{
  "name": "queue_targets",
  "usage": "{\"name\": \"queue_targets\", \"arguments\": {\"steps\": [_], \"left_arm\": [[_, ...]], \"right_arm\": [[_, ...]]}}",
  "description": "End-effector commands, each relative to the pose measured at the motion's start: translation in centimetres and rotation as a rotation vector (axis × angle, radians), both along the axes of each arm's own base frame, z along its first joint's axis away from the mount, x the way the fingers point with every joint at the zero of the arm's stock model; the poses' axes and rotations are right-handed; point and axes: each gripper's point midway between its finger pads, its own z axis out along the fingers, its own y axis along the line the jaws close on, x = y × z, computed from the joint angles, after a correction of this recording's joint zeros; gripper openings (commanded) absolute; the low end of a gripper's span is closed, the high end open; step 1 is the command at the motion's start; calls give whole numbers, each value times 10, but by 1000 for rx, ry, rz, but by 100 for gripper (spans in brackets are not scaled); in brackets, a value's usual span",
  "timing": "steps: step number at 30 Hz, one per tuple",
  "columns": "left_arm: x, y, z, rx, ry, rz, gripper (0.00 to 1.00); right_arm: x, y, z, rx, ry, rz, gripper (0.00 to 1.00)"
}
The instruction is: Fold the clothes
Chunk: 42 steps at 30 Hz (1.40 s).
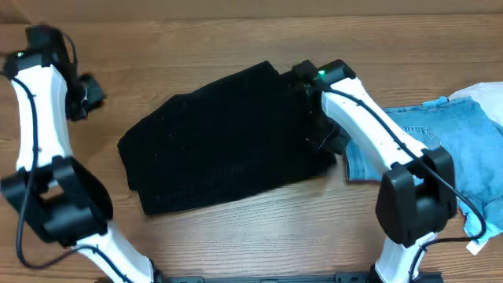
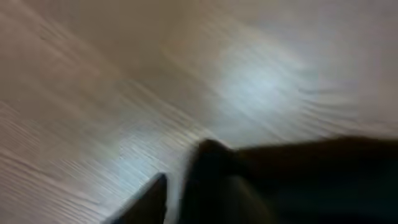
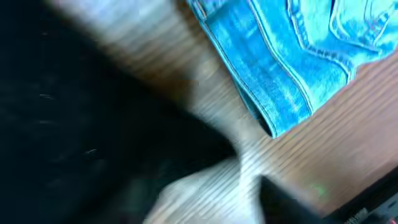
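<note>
The black fuzzy garment [image 1: 224, 149] lies folded into a rough rectangle in the middle of the table; its buttons are hidden. The light-blue denim [image 1: 464, 149] lies at the right edge, with its seams in the right wrist view [image 3: 280, 56]. My right gripper [image 1: 321, 130] is at the garment's right edge. In the blurred right wrist view [image 3: 205, 199] its fingers are apart with bare table between them, and the garment [image 3: 81, 112] fills the left side. My left gripper [image 1: 85, 94] is far left, away from the garment. In the blurred left wrist view [image 2: 183, 186] its fingers are slightly apart and hold nothing.
The wooden table [image 1: 236, 39] runs on behind the garment and to its left. The right arm's white links [image 1: 377, 134] cross over the strip between the garment and the denim. Both arm bases stand at the front edge.
</note>
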Motion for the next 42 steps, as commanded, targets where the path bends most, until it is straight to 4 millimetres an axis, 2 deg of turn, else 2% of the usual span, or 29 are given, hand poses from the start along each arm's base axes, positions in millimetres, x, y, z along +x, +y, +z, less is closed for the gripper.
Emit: {"name": "queue_targets", "arguments": {"steps": [1,2,4,5,6,7,9,10,12,14,17,20,22,26,28,30,33,34,36,37,41,42], "left_arm": [[9,-48,39,-62,-102,-140,83],[7,-59,35,-75,-82,-164,90],[10,-68,35,-75,-82,-188,100],[11,-71,36,-74,-84,-196,100],[11,-74,35,-76,-82,-201,100],[11,-74,35,-76,-80,-202,100],[9,-73,33,-74,-70,-200,100],[6,-73,31,-76,-55,-199,100],[4,-74,27,-82,-34,-198,100],[2,-74,20,-91,-7,-197,100],[1,-77,5,-117,34,-193,100],[0,-81,-12,-154,79,-194,100],[-3,-81,-22,-164,118,-192,100],[-3,-81,-27,-167,131,-191,100],[-2,-79,-27,-159,127,-193,100],[-1,-80,-27,-158,123,-196,100],[-1,-81,-27,-158,124,-197,100],[-1,-81,-27,-158,124,-197,100],[-1,-81,-27,-158,124,-197,100],[-1,-81,-27,-157,124,-198,100],[-1,-80,-27,-157,123,-201,100],[-1,-81,-27,-156,124,-208,100]], "right_arm": [[14,-3,14,12,-72,62,100],[26,-1,22,30,-104,106,100],[47,5,38,76,-169,174,100],[68,23,50,172,-238,285,100],[93,51,67,309,-340,399,100],[113,71,81,422,-436,445,100],[143,99,100,591,-578,477,99],[157,105,103,623,-628,487,100],[179,107,90,635,-662,440,99],[194,106,60,631,-643,420,99],[204,102,12,616,-579,390,98],[217,94,-16,593,-572,370,98],[226,86,-28,538,-587,388,100],[236,73,-30,412,-620,517,100],[235,72,-34,396,-604,570,100],[229,73,-48,407,-565,571,100],[226,85,-55,479,-552,595,99],[226,87,-54,489,-556,598,93],[226,93,-52,518,-564,608,64],[225,93,-52,522,-560,608,57],[224,94,-52,530,-556,600,6],[223,96,-51,541,-557,599,4]]}}
